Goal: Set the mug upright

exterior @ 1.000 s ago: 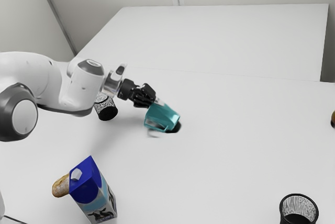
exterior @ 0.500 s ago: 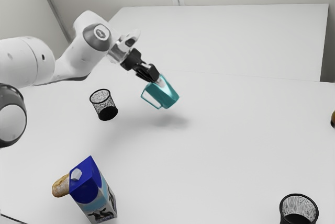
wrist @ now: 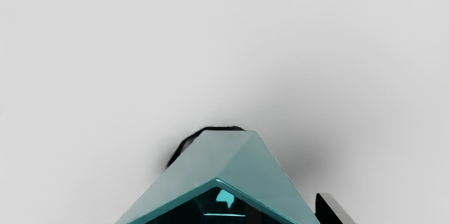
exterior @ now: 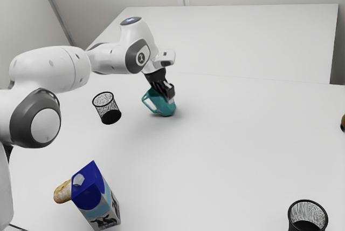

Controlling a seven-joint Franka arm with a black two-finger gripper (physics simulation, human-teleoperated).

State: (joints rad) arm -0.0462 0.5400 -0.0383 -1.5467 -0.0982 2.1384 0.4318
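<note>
The mug has been lowered and turned closer to upright by the pincer, in which its wall is pinched. It is held with a slight tilt near the mesh cup, very low over or on the worktop; which, cannot be told

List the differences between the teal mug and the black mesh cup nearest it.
The teal mug has solid, shiny walls; the black mesh cup has see-through mesh ones above a dark base.
The mug's body is faceted, while the cup is round.
The mug has a handle; none is visible on the cup.
The gripper is at the mug, while the cup stands apart from it.
Both are open-topped vessels.
</note>
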